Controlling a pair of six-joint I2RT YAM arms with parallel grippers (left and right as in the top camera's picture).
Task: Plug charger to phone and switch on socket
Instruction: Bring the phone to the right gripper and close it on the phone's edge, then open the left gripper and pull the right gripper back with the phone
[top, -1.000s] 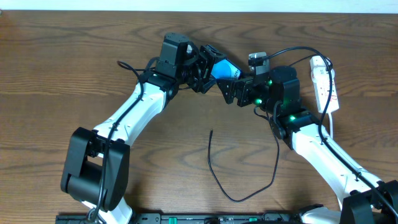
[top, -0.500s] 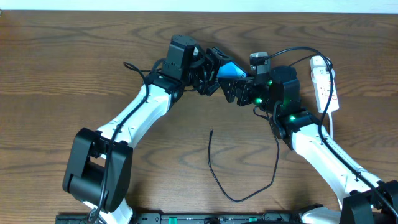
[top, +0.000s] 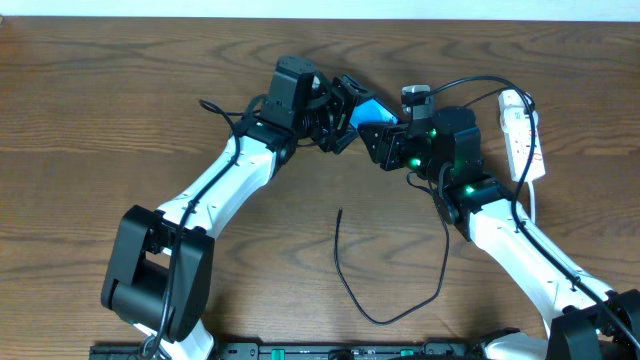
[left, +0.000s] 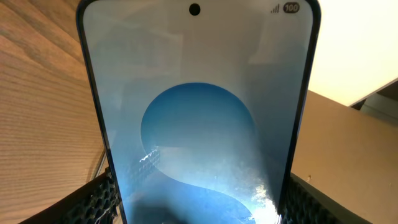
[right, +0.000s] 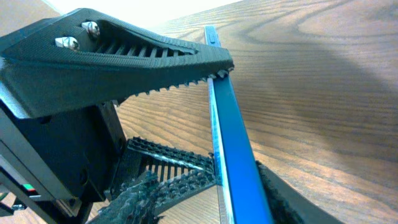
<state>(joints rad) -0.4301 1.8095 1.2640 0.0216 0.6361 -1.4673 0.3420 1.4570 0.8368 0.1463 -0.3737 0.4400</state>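
Since prev. frames: the left arm has swung toward centre, bringing the phone (top: 373, 108) up to the right hand (top: 384, 134), whose jaws are narrowing from wide onto it. Current pos.: the phone is held by the left hand only, w/ the right hand closing around it, over the far-centre worktop (top: 120, 90). Left hand (top: 349, 112): clamped on the phone. In the left wrist view the phone (left: 199, 124) fills the frame, lit blue-and-white screen toward the camera, w/ a ribbed finger (left: 93, 202) at each lower edge. Right hand: in the right wrist view the phone (right: 231, 143) shows edge-on. The right hand's own fingers are the blurred ones at the bottom, either side of the phone, i.e. half open and still closing on the phone. Charger cable (top: 345, 270): loose on the worktop in front of both hands, looped, w/ the plug tip (top: 338, 211) free and well apart from the phone. Power strip (top: 522, 130): far right of the worktop, beside the right arm, touched by neither hand.
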